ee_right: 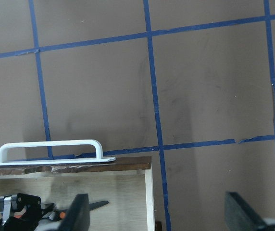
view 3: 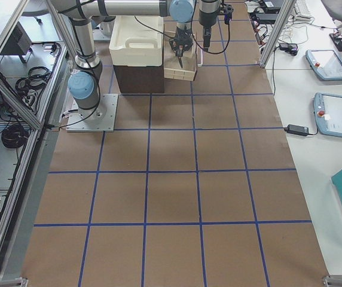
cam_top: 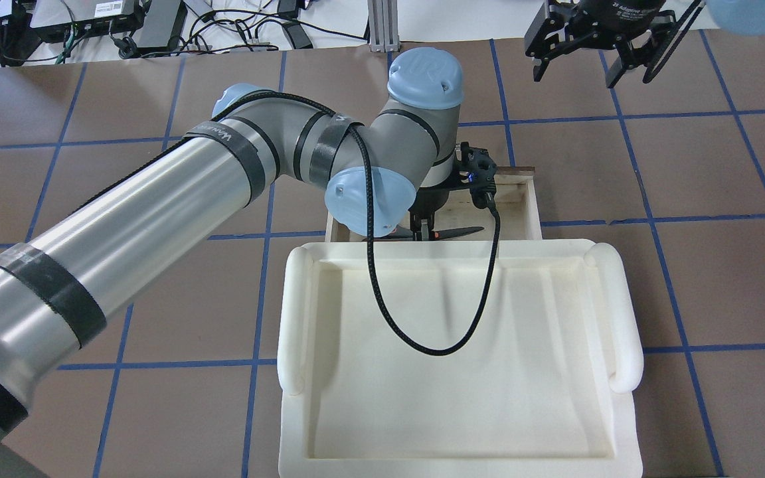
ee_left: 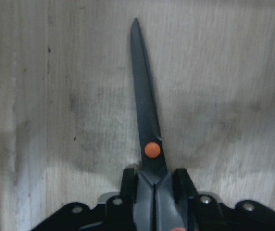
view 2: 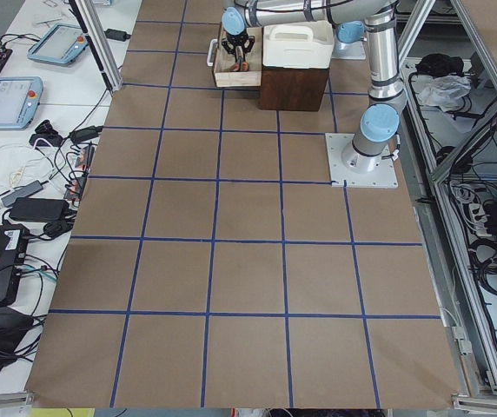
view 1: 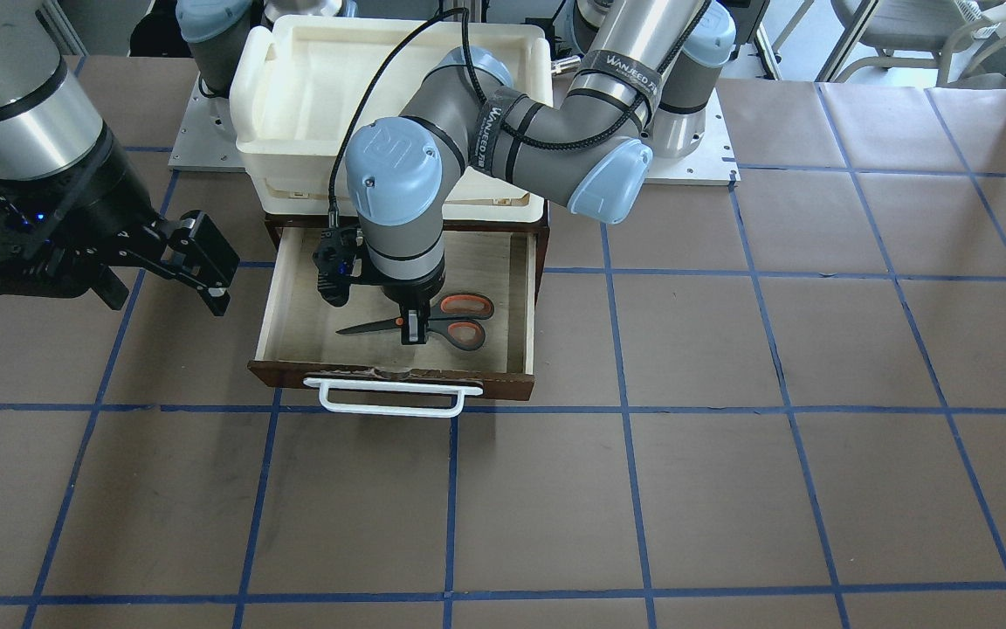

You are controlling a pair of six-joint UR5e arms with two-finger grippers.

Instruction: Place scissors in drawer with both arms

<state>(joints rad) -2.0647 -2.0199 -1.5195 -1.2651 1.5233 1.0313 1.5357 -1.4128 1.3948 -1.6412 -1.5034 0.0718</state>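
The dark wooden drawer (view 1: 269, 306) stands pulled open, showing its pale floor and white bar handle (view 1: 391, 398). The scissors (view 1: 455, 319) are inside it, blades pointing along the drawer and orange-lined loops to one side. My left gripper (view 1: 416, 336) reaches straight down into the drawer and is opening around the scissors just behind the orange pivot dot (ee_left: 152, 150). In the left wrist view its fingers (ee_left: 127, 185) flank the handle neck. My right gripper (view 1: 167, 301) is open and empty, held above the table beside the drawer; its wrist view shows the drawer front (ee_right: 80, 163).
A cream-white plastic tray (cam_top: 462, 358) sits on top of the cabinet behind the drawer. The left arm's elbow (cam_top: 369, 199) and a black cable loop (cam_top: 422, 348) hang over the tray. Brown table with blue tape lines (view 1: 625, 489) lies in front.
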